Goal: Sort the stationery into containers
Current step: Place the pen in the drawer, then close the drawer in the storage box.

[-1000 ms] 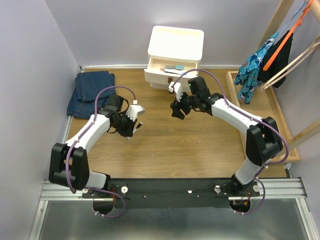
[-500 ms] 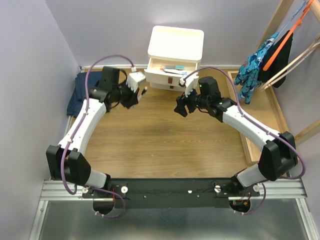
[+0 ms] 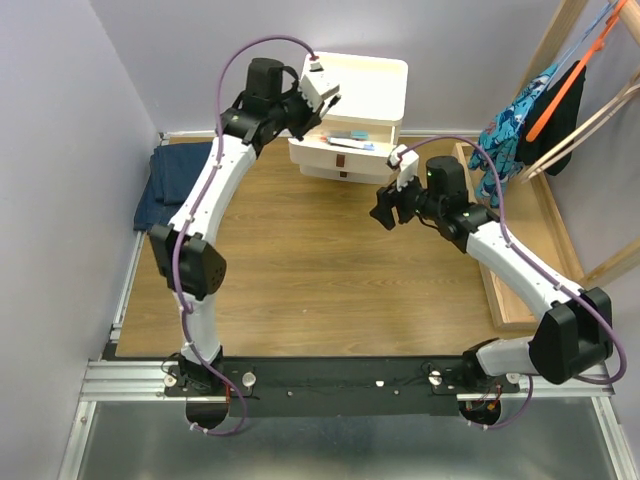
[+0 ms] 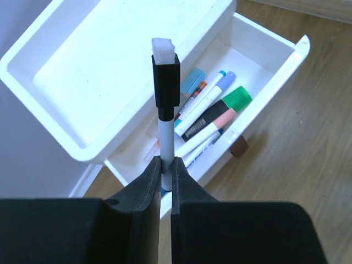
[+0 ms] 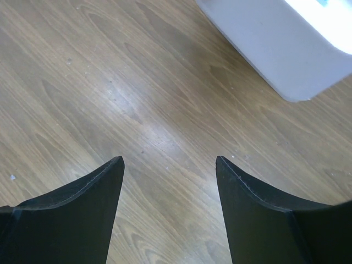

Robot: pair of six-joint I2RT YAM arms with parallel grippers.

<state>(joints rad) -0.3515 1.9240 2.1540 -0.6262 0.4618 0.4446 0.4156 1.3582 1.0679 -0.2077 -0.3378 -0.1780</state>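
My left gripper [image 4: 166, 165] is closed on a black-capped marker [image 4: 165, 104], held over the open top drawer [image 4: 291, 55], where several pens [image 4: 212, 113] already lie. My right gripper [image 5: 169, 160] is wide open and holds nothing. This marker is perhaps the last one, but the arms may hide others.

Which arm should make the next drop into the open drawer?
Left. The left gripper is shut on a marker, held over the cabinet at its open drawer. The right gripper is open and empty over the table, off to the cabinet's side.
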